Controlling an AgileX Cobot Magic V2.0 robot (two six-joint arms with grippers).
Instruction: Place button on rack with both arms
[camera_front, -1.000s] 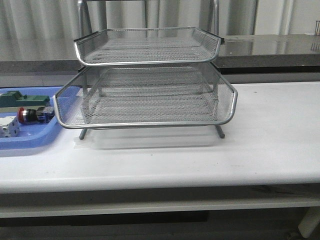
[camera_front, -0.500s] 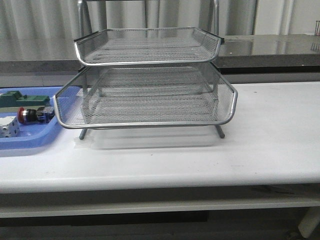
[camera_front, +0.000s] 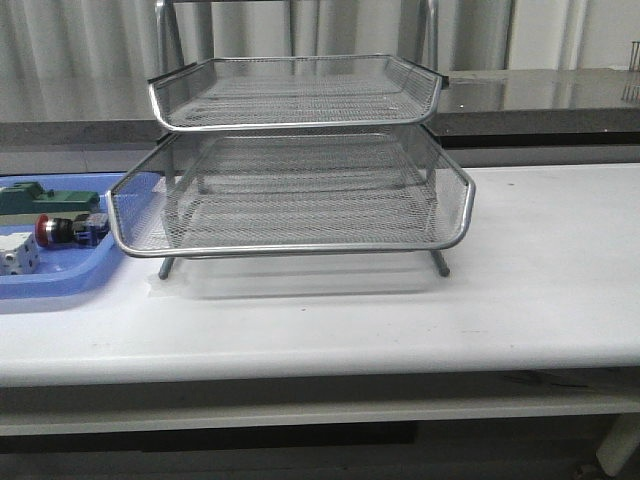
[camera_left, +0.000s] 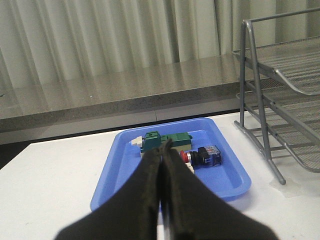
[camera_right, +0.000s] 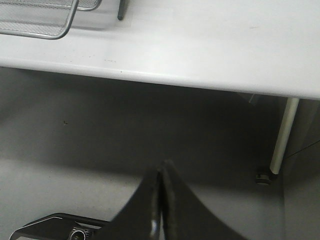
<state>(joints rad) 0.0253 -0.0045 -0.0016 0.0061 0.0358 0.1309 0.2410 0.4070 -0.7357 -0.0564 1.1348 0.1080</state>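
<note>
The button (camera_front: 68, 229) lies on its side in the blue tray (camera_front: 60, 285) at the far left of the table (camera_front: 520, 290), red head toward the left, black barrel and blue rear block toward the right. In the left wrist view the same button (camera_left: 204, 155) rests near the tray's (camera_left: 112, 170) right wall, just beside the green block (camera_left: 162, 141). No writing or label can be read on the button or on anything else in view.

Behind the button in the tray sits the green block (camera_front: 40, 198), and nearer the front a white cube with dark dots (camera_front: 18, 253). Just to the right of the tray stands the rack (camera_front: 300, 160), silver mesh trays stacked on thin metal legs; its lower tray juts toward the front and its left corner overlaps the blue tray's right edge in the front view. The trays that show hold nothing.

The left gripper (camera_left: 161, 154) hangs above the near edge of the table, pointing toward the blue tray, its two black fingers pressed together with nothing between them. It is apart from the button. The right gripper (camera_right: 161, 172) is above table level, off the table's near edge, aimed down at the grey floor, its fingers likewise closed together and empty. Neither arm shows in the front view.
</note>
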